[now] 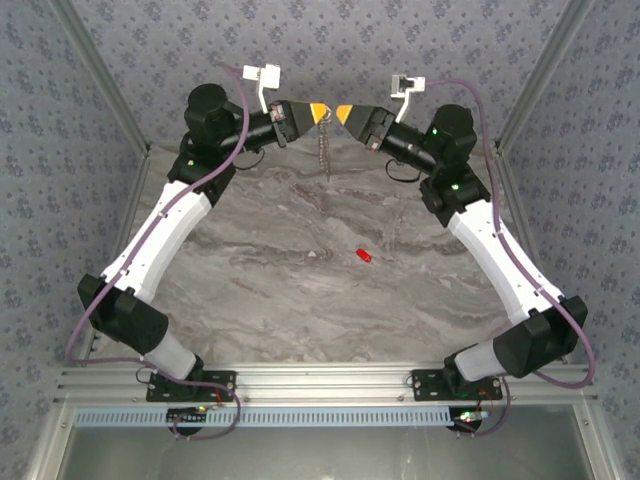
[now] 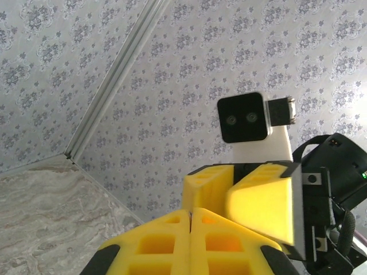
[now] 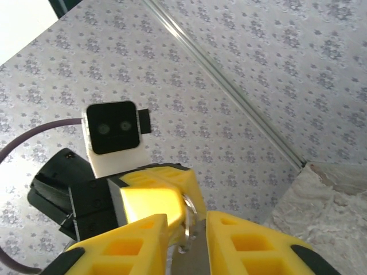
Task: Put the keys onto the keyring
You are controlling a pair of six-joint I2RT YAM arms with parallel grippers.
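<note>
The thin grey metal keyring (image 1: 323, 150) hangs from the tip of my left gripper (image 2: 190, 222), whose fingers are pressed together on it. My right gripper (image 3: 187, 229) faces it tip to tip, fingers apart just short of the ring. The tiny red oblong key (image 1: 364, 256) lies on the grey marble table (image 1: 270, 290), well clear of both grippers, toward my bases.

Reference is your marble tabletop (image 1: 300, 290): grey and veined, with the streaks running mostly side to side. Patterned wall panels (image 1: 330, 40), pale grey-blue with small floral motifs, rise from its far and side edges. You've got two aluminium posts slanting up from its far corners, the left post (image 1: 100, 80) and the right post (image 1: 545, 70). Along its near edge is a ribbed aluminium rail (image 1: 330, 385). Nearer still come a pale blue slotted strip (image 1: 330, 415) and a plain grey panel (image 1: 300, 455).
</note>
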